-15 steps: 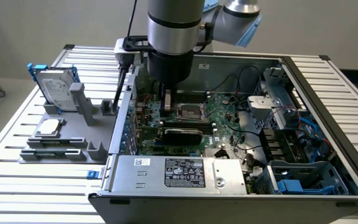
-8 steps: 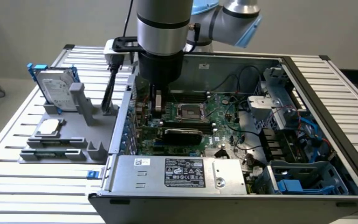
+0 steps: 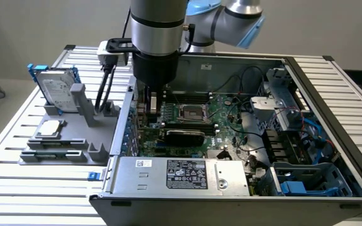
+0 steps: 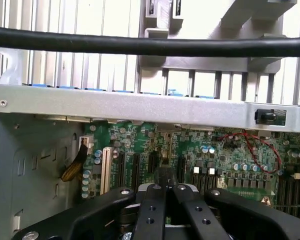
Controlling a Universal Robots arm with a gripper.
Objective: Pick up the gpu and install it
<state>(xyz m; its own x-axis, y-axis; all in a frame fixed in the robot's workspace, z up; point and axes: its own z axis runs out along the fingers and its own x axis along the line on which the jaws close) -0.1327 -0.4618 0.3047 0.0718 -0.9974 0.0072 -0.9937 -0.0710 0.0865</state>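
One robot arm reaching into an open PC case.
Gripper (image 4: 165,192) closed over the motherboard (image 3: 222,110) near case's left wall; gpu seating can't be judged.

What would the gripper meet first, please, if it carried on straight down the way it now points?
Most likely the motherboard inside the open computer case. The gripper, shut, points down at its slots; how much gap remains is unclear.
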